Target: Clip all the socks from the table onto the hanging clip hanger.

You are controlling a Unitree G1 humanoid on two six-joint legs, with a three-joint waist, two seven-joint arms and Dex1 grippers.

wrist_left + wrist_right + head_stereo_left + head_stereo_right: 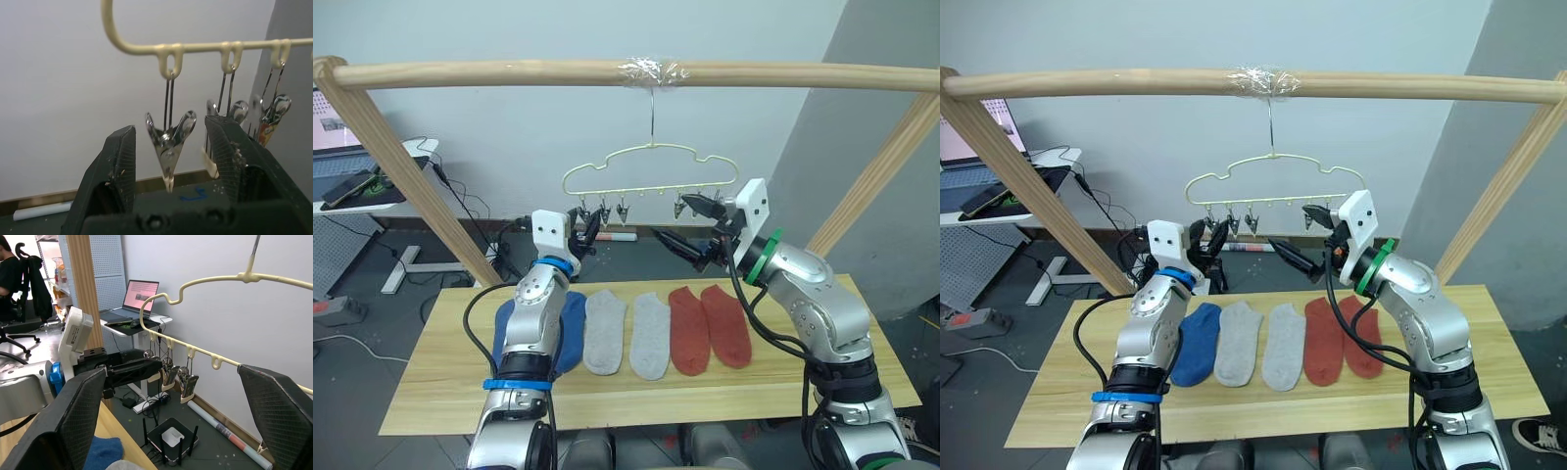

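We judge the socks [651,333] on the tabletop [431,392] soft, light, limp; pinch each at its cuff. Left gripper [171,156] and right gripper [697,228] gape empty beside the clip hanger [651,176].

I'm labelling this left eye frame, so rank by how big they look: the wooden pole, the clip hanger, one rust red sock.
1. wooden pole, spanning the frame.
2. clip hanger.
3. rust red sock, though it lies nearer the camera.
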